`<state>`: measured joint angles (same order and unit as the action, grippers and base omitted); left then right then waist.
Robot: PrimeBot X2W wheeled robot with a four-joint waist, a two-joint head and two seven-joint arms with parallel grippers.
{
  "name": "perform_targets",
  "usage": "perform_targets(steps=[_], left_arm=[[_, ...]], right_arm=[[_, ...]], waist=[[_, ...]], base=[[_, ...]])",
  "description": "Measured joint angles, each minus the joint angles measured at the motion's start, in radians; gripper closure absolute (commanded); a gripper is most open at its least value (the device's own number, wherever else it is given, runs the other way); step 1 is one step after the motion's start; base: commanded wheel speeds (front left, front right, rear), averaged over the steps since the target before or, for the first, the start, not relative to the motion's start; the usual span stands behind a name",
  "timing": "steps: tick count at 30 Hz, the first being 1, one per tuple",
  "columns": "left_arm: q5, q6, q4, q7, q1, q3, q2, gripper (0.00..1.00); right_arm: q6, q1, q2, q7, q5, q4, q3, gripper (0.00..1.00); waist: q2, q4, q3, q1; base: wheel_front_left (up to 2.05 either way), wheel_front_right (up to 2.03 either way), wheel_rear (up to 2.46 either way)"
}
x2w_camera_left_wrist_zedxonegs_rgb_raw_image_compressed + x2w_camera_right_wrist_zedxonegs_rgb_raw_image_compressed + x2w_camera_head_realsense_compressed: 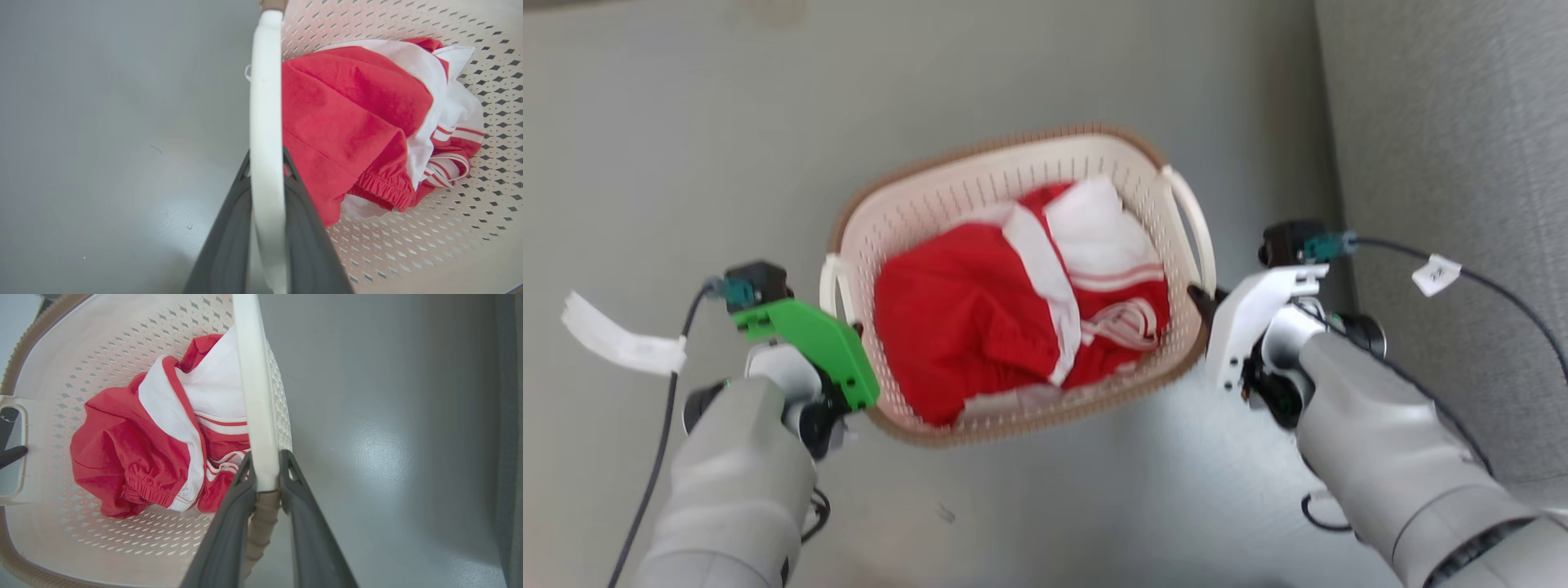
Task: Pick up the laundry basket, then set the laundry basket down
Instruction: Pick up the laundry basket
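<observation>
A smooth, pale grey floor [686, 122] fills the scene, slightly glossy, with a soft patch of reflected light [376, 449] and a few small dark scuffs [156, 149]. Along the right runs a grey, coarse-textured surface [1445, 122], carpet or upholstery.

There is one laundry basket [931, 204]. It has two white loop handles, a left handle [829, 286] and a right handle [1196, 220]. It holds one heap of red-and-white clothes [964, 327]; the number of pieces in it cannot be told. There are two grippers, the left gripper [266, 155] and the right gripper [266, 455], each with two dark fingers [229, 245], four in all. There are two black cables, a left cable [670, 392] and a right cable [1503, 286]. There are two white paper tags, a left tag [621, 343] and a right tag [1436, 275].
</observation>
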<state>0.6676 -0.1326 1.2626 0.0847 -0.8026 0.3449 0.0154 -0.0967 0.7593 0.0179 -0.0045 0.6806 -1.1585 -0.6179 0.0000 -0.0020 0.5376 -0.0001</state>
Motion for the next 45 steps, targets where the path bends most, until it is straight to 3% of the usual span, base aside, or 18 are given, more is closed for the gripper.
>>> perform_targets(steps=[32,45], left_arm=[[0.049,-0.001,0.025,0.066,0.311,0.005,0.009,1.0],[0.066,0.002,0.028,0.108,0.357,0.015,0.009,1.0]], right_arm=[[-0.017,-0.326,-0.012,0.085,0.127,-0.01,-0.098,1.0],[-0.017,-0.359,-0.013,0.129,0.157,-0.014,-0.116,1.0]], waist=[[0.0,-0.033,-0.428,0.0],[0.0,-0.037,-0.542,0.0]], base=[[0.0,0.0,0.0],[0.0,0.0,0.0]])
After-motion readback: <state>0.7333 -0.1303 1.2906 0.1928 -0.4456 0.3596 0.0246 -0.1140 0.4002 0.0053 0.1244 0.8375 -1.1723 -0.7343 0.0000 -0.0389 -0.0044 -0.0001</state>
